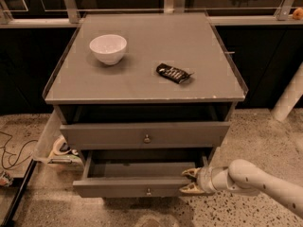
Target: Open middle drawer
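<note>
The grey cabinet shows two drawers. The upper one, wider and with a round knob, stands slightly out. Below it the middle drawer, with a small knob, is pulled well out and its shallow box shows. My gripper is at the right end of that drawer's front. One finger reaches over the top edge into the box and the other lies against the front face, so the front panel sits between them. The lowest drawer is hidden.
A white bowl and a dark snack packet lie on the cabinet top. A light side tray with tape rolls hangs at the cabinet's left. Cables lie on the floor at left. A white post stands at right.
</note>
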`<state>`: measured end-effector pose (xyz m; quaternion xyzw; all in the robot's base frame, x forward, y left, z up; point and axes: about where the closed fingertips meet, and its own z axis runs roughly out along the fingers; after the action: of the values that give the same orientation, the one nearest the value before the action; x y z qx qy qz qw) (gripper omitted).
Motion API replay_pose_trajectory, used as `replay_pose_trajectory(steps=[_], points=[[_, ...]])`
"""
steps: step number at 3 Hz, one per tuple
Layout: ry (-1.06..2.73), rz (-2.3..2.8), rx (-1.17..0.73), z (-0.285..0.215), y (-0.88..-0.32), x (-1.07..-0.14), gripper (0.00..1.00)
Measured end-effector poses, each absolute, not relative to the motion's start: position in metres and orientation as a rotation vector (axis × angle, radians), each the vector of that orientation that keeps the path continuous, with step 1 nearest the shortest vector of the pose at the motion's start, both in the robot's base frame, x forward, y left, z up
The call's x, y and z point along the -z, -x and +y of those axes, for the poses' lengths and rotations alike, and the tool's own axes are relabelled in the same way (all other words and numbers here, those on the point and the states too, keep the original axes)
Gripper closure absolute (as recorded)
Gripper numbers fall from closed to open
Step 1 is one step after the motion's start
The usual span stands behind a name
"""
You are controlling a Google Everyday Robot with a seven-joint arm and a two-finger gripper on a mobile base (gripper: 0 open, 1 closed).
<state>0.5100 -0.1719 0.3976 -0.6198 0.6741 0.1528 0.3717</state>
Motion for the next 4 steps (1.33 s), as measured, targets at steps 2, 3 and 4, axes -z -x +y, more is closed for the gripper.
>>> replay_pose_trajectory(steps=[2,3,4], points=[[1.548,1.823,-0.377,-0.17,-0.457,-0.393,0.86],[1.548,1.824,-0.377,-0.17,-0.456,-0.395,0.63],[1.554,1.838,-0.374,-0.171,-0.45,-0.397,0.4]])
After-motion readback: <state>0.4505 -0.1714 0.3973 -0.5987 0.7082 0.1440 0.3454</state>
